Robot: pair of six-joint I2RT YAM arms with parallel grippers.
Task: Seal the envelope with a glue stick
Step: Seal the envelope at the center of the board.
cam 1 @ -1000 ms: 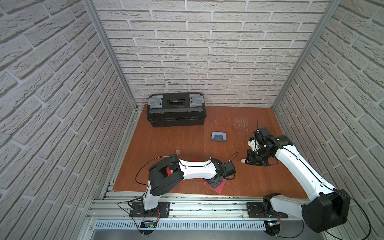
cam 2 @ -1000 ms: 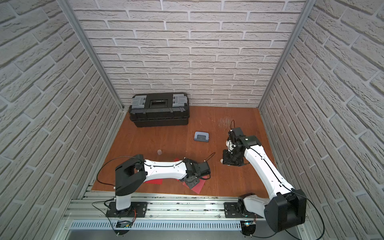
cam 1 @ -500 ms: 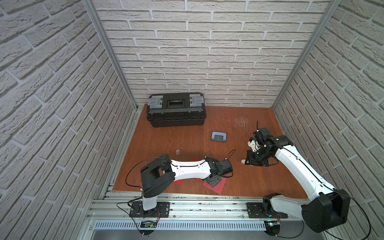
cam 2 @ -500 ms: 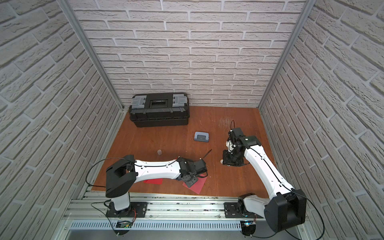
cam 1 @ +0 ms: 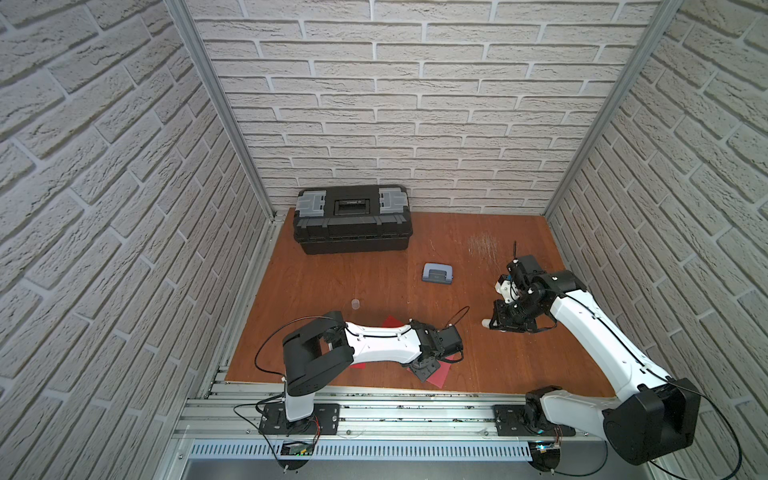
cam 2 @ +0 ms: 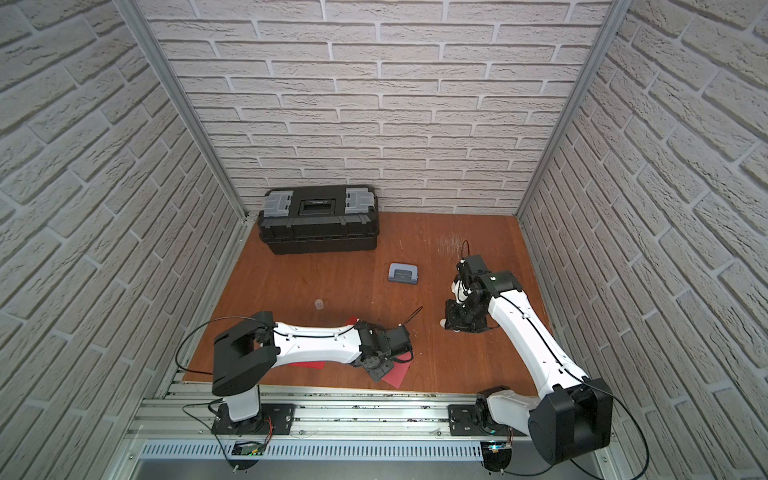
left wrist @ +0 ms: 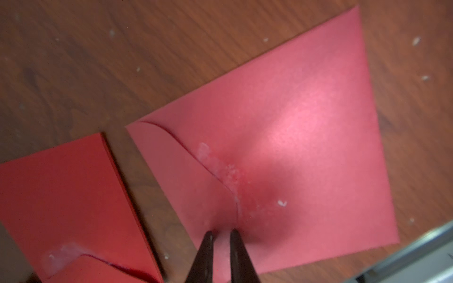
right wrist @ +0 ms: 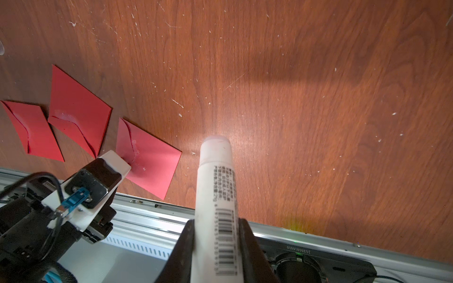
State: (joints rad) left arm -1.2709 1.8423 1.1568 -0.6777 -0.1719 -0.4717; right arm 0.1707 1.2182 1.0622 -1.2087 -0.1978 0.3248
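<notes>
- Right gripper (right wrist: 217, 226): both black fingers are clamped on the barcode end of the white cylindrical glue stick with grey printed label (right wrist: 215, 186). Their lower parts run out of the picture.
- Glue stick, location: on the robot's right side of the brown wooden table (cam 1: 374, 282), well apart from the envelopes. In both top views only its pale tip (cam 1: 485, 322) shows past the gripper. Whether that tip touches the board cannot be told, but the whitish far end carries no cap.
- Left gripper (left wrist: 221, 234): the dark fingers are drawn nearly together, with a narrow slit between the tips, and grip nothing. The tips press on the flap seam of the small red paper envelope (left wrist: 294, 122), dimpling the paper.
- White glue smears (left wrist: 220, 169) lie along that flap edge.
- In the top views the left arm covers most of this envelope, and only a corner (cam 1: 434, 377) shows.
- A second red envelope (left wrist: 61, 196) lies just beside it and is cut off by the picture edge. A third red envelope (right wrist: 31, 129) shows clearly only in the right wrist view.
- Small clear cap (cam 1: 355, 304): it stands alone, too small to detail.
- Grey-blue hole punch (cam 1: 437, 274) and black plastic toolbox (cam 1: 352, 218): both lie farther back.
</notes>
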